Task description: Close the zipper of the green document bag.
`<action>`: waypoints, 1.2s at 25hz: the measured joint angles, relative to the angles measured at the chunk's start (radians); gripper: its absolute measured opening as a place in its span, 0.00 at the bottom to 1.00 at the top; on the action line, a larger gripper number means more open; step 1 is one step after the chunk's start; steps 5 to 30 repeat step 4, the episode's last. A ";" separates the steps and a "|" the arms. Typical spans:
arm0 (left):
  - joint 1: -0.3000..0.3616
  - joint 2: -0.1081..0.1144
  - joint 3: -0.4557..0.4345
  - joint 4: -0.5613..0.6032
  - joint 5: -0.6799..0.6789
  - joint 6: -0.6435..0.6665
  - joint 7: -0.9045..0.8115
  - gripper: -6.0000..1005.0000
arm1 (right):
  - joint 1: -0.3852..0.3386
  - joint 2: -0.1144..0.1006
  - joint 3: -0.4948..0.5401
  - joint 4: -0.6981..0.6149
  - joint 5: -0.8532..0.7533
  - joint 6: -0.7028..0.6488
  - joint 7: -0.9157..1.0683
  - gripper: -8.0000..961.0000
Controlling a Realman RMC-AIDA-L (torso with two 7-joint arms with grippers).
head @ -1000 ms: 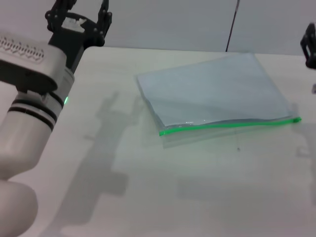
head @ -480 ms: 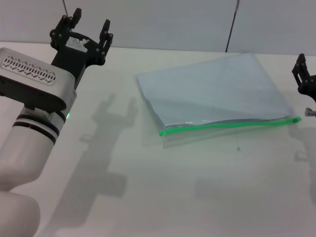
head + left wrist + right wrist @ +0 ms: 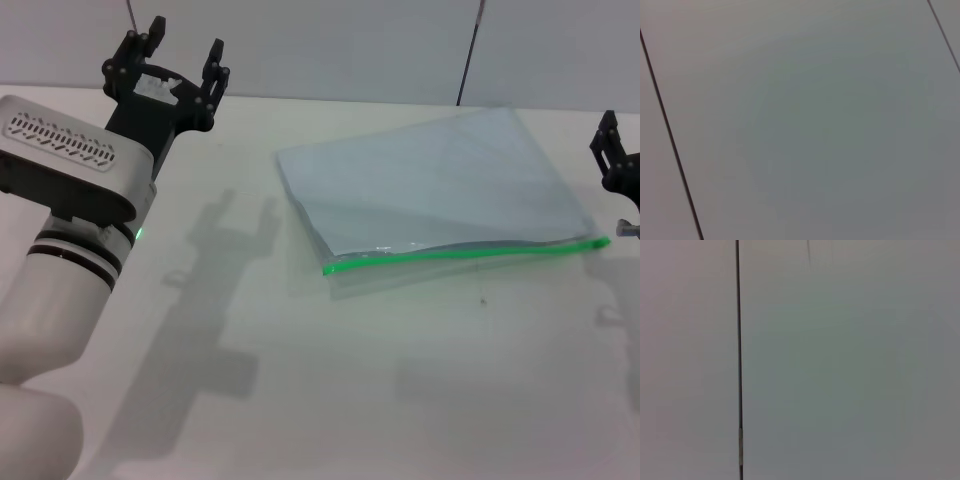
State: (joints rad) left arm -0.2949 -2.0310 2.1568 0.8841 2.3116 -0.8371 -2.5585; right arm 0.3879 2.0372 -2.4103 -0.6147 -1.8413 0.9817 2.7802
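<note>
The green document bag, a flat pale blue-grey translucent pouch, lies on the white table right of centre in the head view. Its bright green zipper runs along the near long edge; I cannot make out the slider. My left gripper is raised over the far left of the table, well away from the bag, open with nothing between its fingers. Only part of my right gripper shows at the right edge of the view, just beyond the zipper's right end. Both wrist views show only blank wall panels.
The left arm's white body fills the near left of the head view and throws a shadow across the table. A wall with dark seams rises behind the table's far edge.
Over the last second the left gripper dropped slightly into fuller view, and the right gripper came down and inward toward the zipper's right end. The bag has not moved.
</note>
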 joint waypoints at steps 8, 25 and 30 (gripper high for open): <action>-0.002 0.000 0.000 -0.001 0.000 -0.001 0.000 0.62 | 0.002 0.000 0.000 0.000 0.000 0.000 -0.001 0.79; -0.002 0.000 0.000 -0.001 0.000 -0.001 0.000 0.62 | 0.002 0.000 0.000 0.000 0.000 0.000 -0.001 0.79; -0.002 0.000 0.000 -0.001 0.000 -0.001 0.000 0.62 | 0.002 0.000 0.000 0.000 0.000 0.000 -0.001 0.79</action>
